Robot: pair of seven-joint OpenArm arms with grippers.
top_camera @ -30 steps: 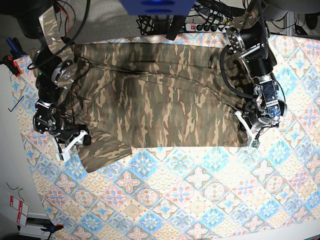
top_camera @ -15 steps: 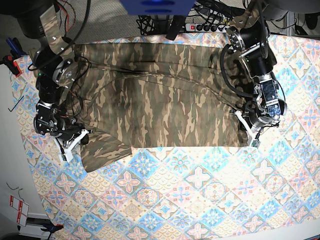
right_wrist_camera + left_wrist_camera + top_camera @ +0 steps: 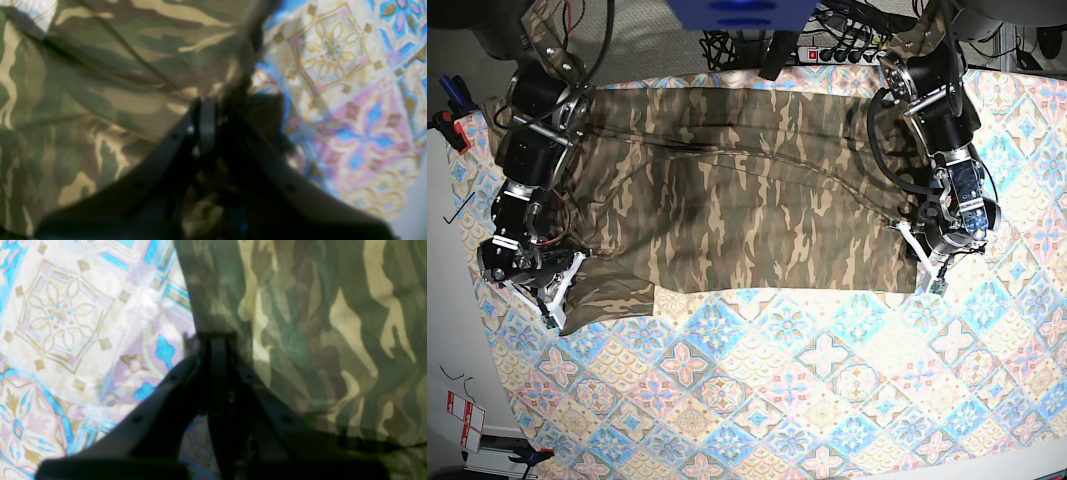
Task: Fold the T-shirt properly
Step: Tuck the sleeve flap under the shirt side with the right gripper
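The camouflage T-shirt (image 3: 747,200) lies spread across the far half of the table, with its lower hem running along the middle. On the right of the base view, my left gripper (image 3: 924,265) is shut on the T-shirt's lower right corner. The left wrist view shows its fingers (image 3: 217,350) pinched on the cloth edge (image 3: 213,306). At the left side, my right gripper (image 3: 555,305) is shut on the bunched sleeve cloth. In the right wrist view its closed tips (image 3: 206,110) bite a fold of the T-shirt (image 3: 100,83).
The pastel patterned tablecloth (image 3: 827,380) covers the table. A power strip and cables (image 3: 847,45) lie behind the far edge. Clamps (image 3: 447,115) and a hex key (image 3: 457,208) sit off the left edge. White tags (image 3: 462,415) hang at the lower left.
My right gripper closed on the sleeve and moved left, dragging that cloth with it. The left gripper kept its hold and barely moved.
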